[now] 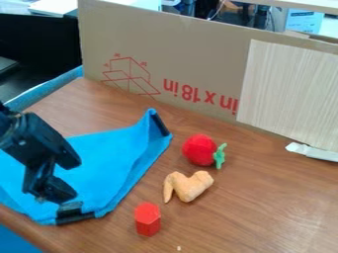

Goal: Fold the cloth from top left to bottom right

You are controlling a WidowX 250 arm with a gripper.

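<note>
Claw apart over blue cloth, tabletop between its edge and red block

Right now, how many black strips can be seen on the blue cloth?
2. One strip is at the raised far corner of the cloth; the other strip is along its near edge. More may be hidden.

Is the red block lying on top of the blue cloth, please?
No, the red block stands on the brown table, beside the blue cloth.
</note>
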